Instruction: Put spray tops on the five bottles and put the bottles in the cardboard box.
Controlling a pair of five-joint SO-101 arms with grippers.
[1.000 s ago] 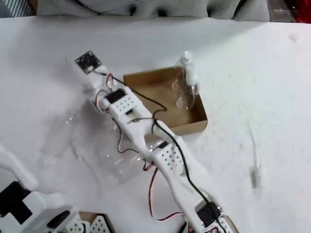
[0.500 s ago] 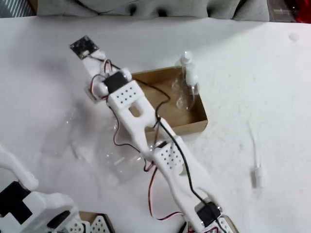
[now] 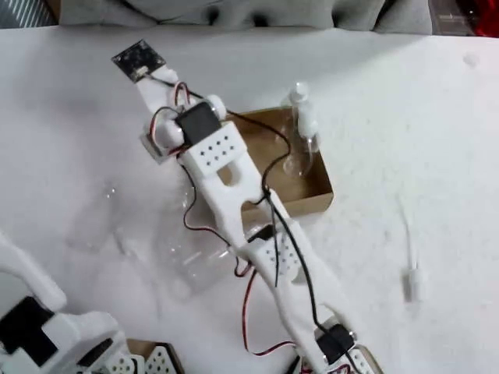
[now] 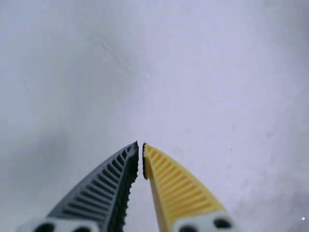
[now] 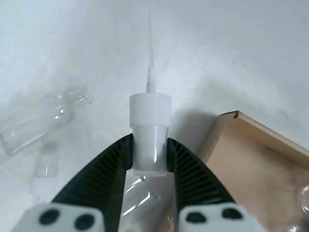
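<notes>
The right gripper (image 5: 149, 147) is clamped on the collar of a spray top (image 5: 150, 116), whose dip tube (image 5: 151, 79) points out over the white table (image 5: 241, 48), just beside a corner of the cardboard box (image 5: 251, 145). Two capped bottles lie in the box. An uncapped clear bottle (image 5: 46, 116) lies on its side nearby. The step in hand appears to be mating top to neck, so the tube should enter the opening first, in line with the bottle. The bottle looks light and likely to skid. The left gripper (image 4: 141, 145), jaws together on nothing over bare table, could steady it.
</notes>
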